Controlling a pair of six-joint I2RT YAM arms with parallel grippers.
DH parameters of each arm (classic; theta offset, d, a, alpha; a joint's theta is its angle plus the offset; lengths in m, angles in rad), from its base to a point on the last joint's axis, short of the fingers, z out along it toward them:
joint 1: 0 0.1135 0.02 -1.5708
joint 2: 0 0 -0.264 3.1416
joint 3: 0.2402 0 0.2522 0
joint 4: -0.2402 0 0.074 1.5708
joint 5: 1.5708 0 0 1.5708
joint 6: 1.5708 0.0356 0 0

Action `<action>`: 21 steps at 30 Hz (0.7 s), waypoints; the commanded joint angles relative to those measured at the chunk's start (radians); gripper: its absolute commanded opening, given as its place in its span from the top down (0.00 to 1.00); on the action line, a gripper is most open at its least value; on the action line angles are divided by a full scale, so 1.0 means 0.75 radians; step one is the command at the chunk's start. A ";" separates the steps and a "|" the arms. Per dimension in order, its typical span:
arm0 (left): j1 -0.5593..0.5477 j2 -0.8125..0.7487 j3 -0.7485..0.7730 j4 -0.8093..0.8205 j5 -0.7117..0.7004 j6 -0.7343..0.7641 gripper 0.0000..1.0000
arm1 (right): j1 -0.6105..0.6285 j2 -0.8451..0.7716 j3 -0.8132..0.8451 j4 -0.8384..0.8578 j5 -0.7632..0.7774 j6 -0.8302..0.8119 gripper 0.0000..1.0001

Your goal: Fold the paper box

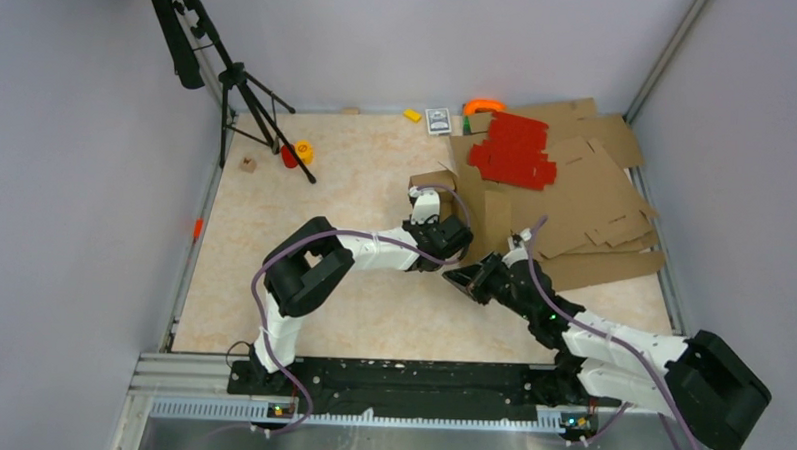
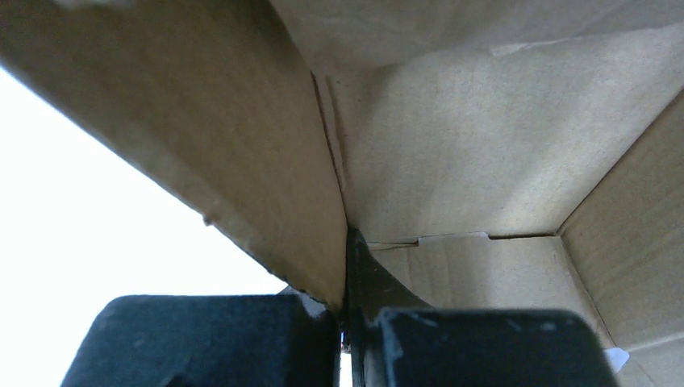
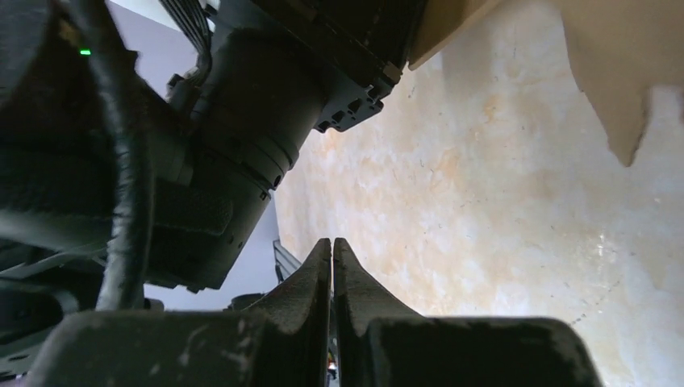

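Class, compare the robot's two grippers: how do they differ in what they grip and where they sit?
The left gripper pinches a wall of the paper box; the right gripper pinches nothing. The left gripper sits at the box; the right gripper hangs over the table. Both are shut.

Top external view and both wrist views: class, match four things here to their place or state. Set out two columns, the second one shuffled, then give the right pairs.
Column one:
1 paper box
2 red cardboard sheets
3 left pincer
4 right pincer

Column two:
A shut on nothing
B lying on the flat brown cardboard sheets
C shut on a wall of the box
D brown, partly folded up

Pairs: 1-D, 2-B, 3-C, 4-A
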 commanded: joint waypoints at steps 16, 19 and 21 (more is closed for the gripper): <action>-0.003 0.005 -0.029 -0.023 0.015 0.010 1.00 | 0.165 -0.557 0.146 -0.492 0.047 -0.416 1.00; -0.003 0.008 -0.025 -0.022 0.017 0.010 1.00 | 0.265 -0.559 0.159 -0.554 0.083 -0.413 1.00; -0.003 0.010 -0.024 -0.022 0.017 0.010 1.00 | 0.294 -0.527 0.103 -0.460 0.060 -0.368 1.00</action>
